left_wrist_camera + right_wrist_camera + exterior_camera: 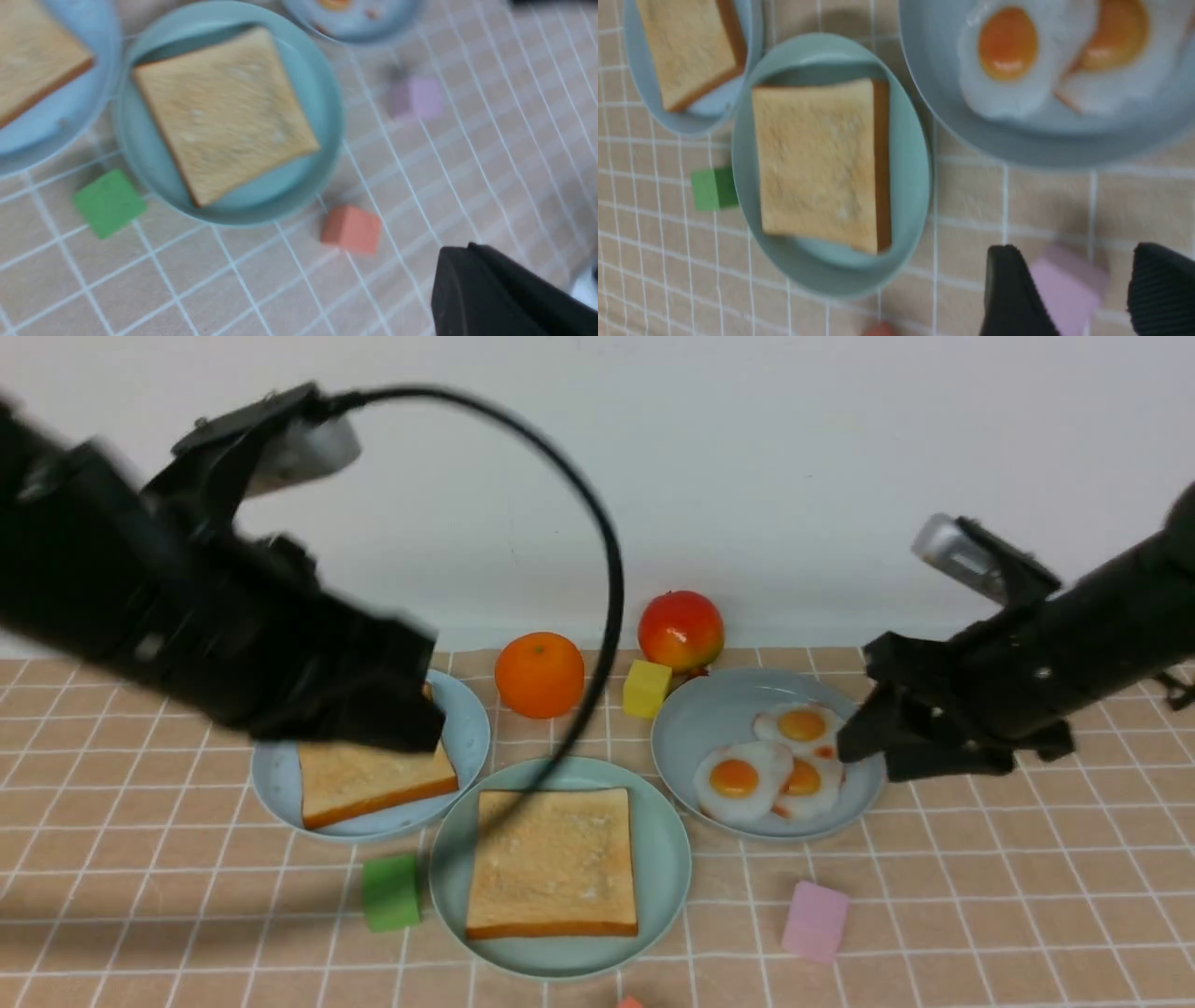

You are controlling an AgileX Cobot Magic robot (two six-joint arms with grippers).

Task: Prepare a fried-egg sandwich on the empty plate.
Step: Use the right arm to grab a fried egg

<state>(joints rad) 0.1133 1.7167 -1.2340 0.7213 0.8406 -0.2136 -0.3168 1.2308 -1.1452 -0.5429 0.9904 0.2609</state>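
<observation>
Pastel plates on a peach tablecloth (980, 915) gridded in white.
On the mint-green plate (665, 859) the toast (553, 859) was golden with a brown crust; on the grey-blue plate (691, 728) the fried eggs (742, 779) were white with orange yolks. The green cube (391, 892), yellow cube (646, 689), pink cube (815, 919) and salmon cube (351, 228) were plain; the apple (681, 630) blended red into yellow.

The left arm (140, 588) slants in from ten o'clock toward four, its left gripper (406, 723) closed (blurred in the front view). The right arm (1074, 635) enters from three o'clock, pointing toward eight; the right gripper (854, 742) holds its fingers (1008, 289) spread apart.
</observation>
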